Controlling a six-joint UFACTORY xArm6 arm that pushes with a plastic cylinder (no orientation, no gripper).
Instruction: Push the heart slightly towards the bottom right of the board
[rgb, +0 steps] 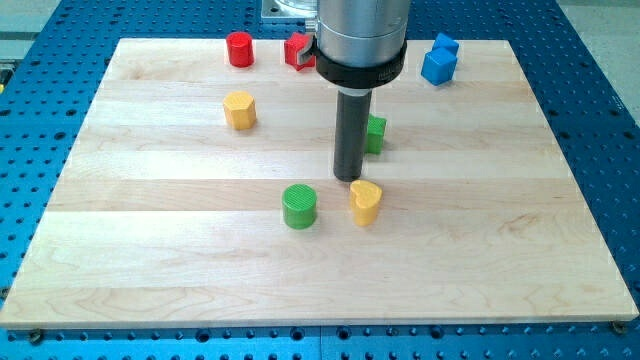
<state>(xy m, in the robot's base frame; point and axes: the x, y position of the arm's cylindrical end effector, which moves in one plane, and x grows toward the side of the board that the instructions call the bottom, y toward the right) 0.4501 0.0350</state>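
no claw is fitted. the yellow heart is found near the surface centre. my tip is set just beside its top-left, judged suited for a bottom-right push.
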